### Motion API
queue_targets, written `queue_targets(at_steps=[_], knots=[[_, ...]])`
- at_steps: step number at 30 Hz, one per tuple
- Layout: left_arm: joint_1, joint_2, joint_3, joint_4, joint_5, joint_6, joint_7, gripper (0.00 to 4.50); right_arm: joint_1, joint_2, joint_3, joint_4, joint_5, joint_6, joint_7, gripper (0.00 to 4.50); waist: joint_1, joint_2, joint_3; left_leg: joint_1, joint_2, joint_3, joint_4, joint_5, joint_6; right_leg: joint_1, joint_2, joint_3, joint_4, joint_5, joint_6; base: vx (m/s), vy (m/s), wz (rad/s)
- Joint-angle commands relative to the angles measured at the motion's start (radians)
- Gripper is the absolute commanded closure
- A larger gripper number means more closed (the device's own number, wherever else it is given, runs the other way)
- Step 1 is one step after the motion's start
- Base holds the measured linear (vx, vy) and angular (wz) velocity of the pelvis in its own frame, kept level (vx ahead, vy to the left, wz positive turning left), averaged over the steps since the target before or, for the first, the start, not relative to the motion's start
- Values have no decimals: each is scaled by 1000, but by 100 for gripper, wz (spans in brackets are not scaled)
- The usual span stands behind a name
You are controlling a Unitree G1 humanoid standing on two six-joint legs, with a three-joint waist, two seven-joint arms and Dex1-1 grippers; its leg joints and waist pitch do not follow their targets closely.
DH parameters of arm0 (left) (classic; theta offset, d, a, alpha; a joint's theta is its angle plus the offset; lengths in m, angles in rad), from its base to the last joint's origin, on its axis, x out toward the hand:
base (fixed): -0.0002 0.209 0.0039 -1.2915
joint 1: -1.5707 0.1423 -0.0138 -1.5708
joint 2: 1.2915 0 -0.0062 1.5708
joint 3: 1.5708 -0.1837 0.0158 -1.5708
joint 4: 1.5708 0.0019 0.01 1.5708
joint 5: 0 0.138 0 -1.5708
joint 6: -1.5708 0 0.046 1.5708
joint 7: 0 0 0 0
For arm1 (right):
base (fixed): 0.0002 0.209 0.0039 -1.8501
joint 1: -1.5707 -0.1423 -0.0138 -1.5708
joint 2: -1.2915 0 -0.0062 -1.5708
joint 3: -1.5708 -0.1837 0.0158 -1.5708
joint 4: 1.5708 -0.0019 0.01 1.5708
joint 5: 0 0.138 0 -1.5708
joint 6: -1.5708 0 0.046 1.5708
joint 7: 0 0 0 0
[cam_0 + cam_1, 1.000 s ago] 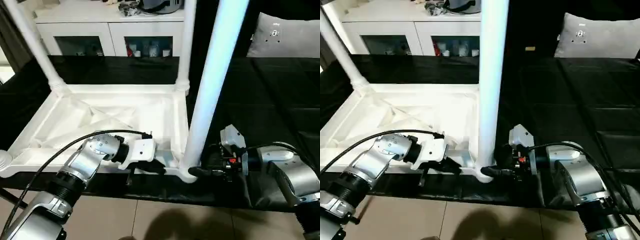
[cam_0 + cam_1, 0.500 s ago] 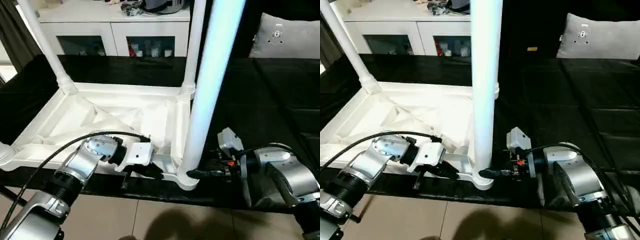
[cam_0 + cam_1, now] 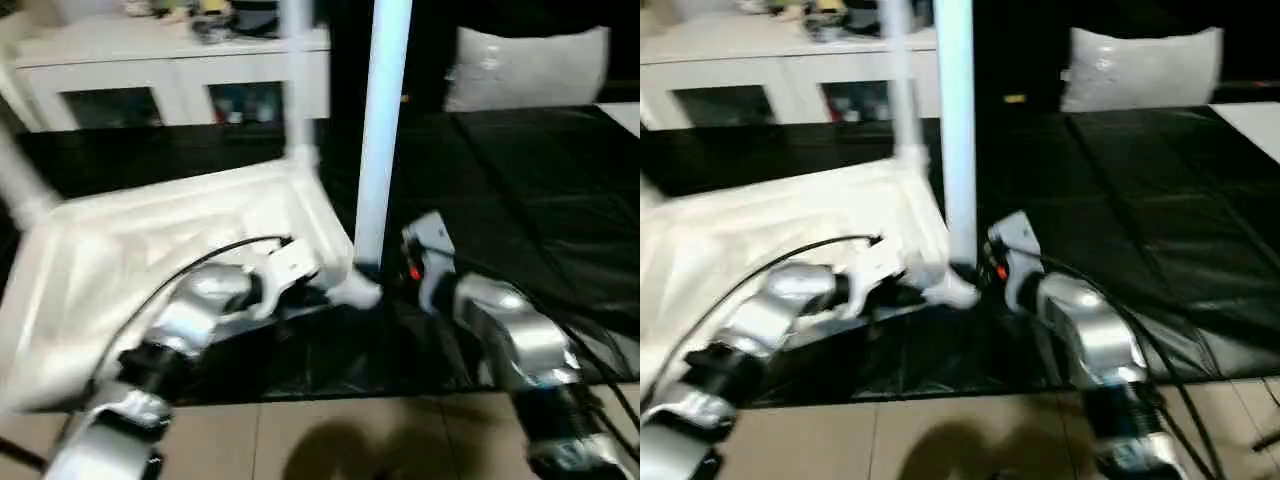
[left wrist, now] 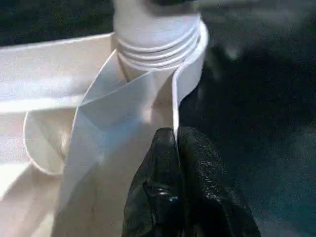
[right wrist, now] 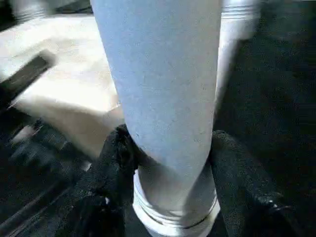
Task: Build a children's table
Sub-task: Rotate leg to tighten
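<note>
The white table top lies upside down on a black surface; a tall white leg stands up in its near corner socket; another leg stands at the corner behind it. The right gripper has its two black fingers on both sides of the near leg, hugging it just above the socket. The left gripper is pressed together, pinching the thin wall of the table top right beside that socket. A white cabinet stands behind the table top; a grey cushion lies far off.
</note>
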Motion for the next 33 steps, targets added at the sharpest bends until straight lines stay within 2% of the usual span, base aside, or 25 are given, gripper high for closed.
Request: queue_targets(at_steps=[1, 2, 3, 4, 5, 7, 8, 9, 11, 13, 15, 16, 19, 21, 22, 23, 24, 26, 28, 30, 32, 33], knots=[[-33, -85, -62, -7, -14, -29, 19, 450, -19, 69, 39, 71, 0, -1, -69, 260, -12, -6, -41, 1, 30, -28, -77, -441, 24, 37, -59, 17, -111, -622, -28, 0, 0, 0], [-40, -90, -63, 3, -7, -37, 33, 450, -22, 77, 32, 78, 4, -8, -80, 260, -15, -9, -42, -1, 30, -29, -77, -442, 28, 38, -60, 18, -109, -615, -31, 0, 0, 0], [-43, -92, -63, 7, -4, -41, 39, 450, -23, 81, 28, 81, 6, -11, -85, 225, -18, -5, -44, 4, 31, -28, -78, -441, 34, 38, -63, 20, -109, -595, -47, 0, 0, 0], [-55, -99, -64, 22, 13, -44, 64, 450, -27, 98, 10, 81, 12, -25, -95, 190, -20, -5, -50, -9, 37, -30, -83, -397, 46, 47, -67, 29, -97, -515, -79, 0, 0, 0], [-57, -101, -63, 24, 18, -42, 70, 450, -26, 102, 6, 76, 10, -27, -97, 190, -20, -5, -50, -9, 37, -30, -83, -397, 46, 47, -67, 29, -97, -515, -79, 0, 0, 0], [-56, -100, -58, 19, 30, -30, 76, 450, -24, 106, -9, 61, 8, -25, -98, 180, -13, -6, -54, -13, 41, -26, -84, -336, 62, 51, -69, 40, -83, -415, -129, 0, 0, 0], [-54, -98, -57, 17, 34, -26, 76, 450, -23, 106, -15, 57, 9, -23, -98, 156, -11, -7, -55, -15, 42, -24, -84, -320, 66, 53, -68, 42, -80, -392, -139, 0, 0, 0], [-51, -86, -60, 15, 36, -35, 62, 450, -18, 96, -23, 45, 24, -16, -77, 156, -2, -4, -55, -12, 44, -21, -83, -299, 74, 50, -68, 44, -79, -373, -152, 0, 0, 0], [-45, -66, -64, 13, 37, -52, 37, 450, -8, 70, -26, 28, 44, -16, -34, 135, 11, -7, -60, -20, 45, -18, -80, -239, 90, 59, -69, 48, -67, -310, -169, 0, 0, 0], [-42, -40, -70, 25, 36, -85, 12, 450, 7, 12, -13, 16, 52, -37, 29, 125, 20, -9, -61, -22, 46, -17, -78, -203, 99, 61, -69, 49, -61, -274, -180, 0, 0, 0], [-39, -27, -73, 29, 36, -99, -3, 450, 14, -14, -8, 8, 54, -43, 63, 109, 33, -9, -62, -21, 44, -14, -74, -189, 107, 60, -70, 51, -60, -279, -179, 0, 0, 0], [-28, 10, -82, 34, 34, -152, -58, 450, 34, -87, 5, -22, 62, -60, 171, 93, 44, -12, -60, -22, 43, -12, -74, -180, 107, 62, -70, 52, -61, -293, -169, 0, 0, 0], [-13, 48, -93, 34, 26, -222, -131, 450, 49, -155, 11, -55, 71, -77, 274, 60, 58, -9, -59, -20, 50, -13, -76, -188, 112, 58, -68, 54, -59, -307, -158, 0, 0, 0], [-10, 57, -95, 35, 21, -229, -151, 450, 48, -176, 11, -58, 73, -74, 295, 50, 64, -9, -59, -17, 52, -13, -79, -196, 103, 57, -67, 54, -57, -302, -169, 0, 0, 0], [-5, 78, -100, 42, 11, -268, -196, 450, 47, -224, 19, -62, 69, -85, 350, 41, 68, -8, -58, -14, 53, -13, -80, -209, 96, 55, -66, 54, -57, -307, -174, 0, 0, 0], [-3, 89, -103, 44, 7, -284, -219, 450, 47, -249, 25, -65, 71, -89, 384, 41, 72, -9, -57, -11, 54, -10, -80, -222, 92, 54, -66, 57, -57, -314, -174, 0, 0, 0], [-5, 99, -107, 48, 7, -302, -234, 450, 48, -271, 33, -68, 75, -94, 417, 41, 75, -3, -58, -11, 54, -10, -80, -221, 88, 54, -66, 59, -55, -310, -176, 0, 0, 0], [-9, 122, -117, 53, -3, -342, -288, 450, 51, -320, 54, -83, 95, -99, 506, 41, 88, -8, -59, -8, 54, -6, -79, -220, 91, 53, -65, 62, -54, -301, -179, 0, 0, 0], [-11, 141, -127, 50, -20, -373, -348, 450, 55, -352, 73, -98, 112, -107, 571, 41, 93, -9, -59, -12, 55, -5, -79, -212, 99, 55, -66, 63, -51, -293, -182, 0, 0, 0], [-10, 151, -132, 44, -34, -388, -390, 450, 58, -363, 81, -100, 112, -127, 606, 41, 95, -8, -60, -11, 56, -4, -77, -203, 99, 52, -68, 63, -49, -288, -188, 0, 0, 0], [-7, 163, -140, 25, -54, -393, -445, 450, 56, -370, 93, -96, 113, -133, 638, 67, 100, -10, -62, -13, 54, -3, -75, -185, 101, 53, -67, 64, -47, -281, -191, 0, 0, 0], [-4, 169, -146, 18, -62, -400, -478, 450, 56, -373, 101, -89, 112, -141, 662, 75, 105, -16, -63, -13, 55, -2, -75, -173, 104, 52, -67, 64, -45, -277, -192, 0, 0, 0]])
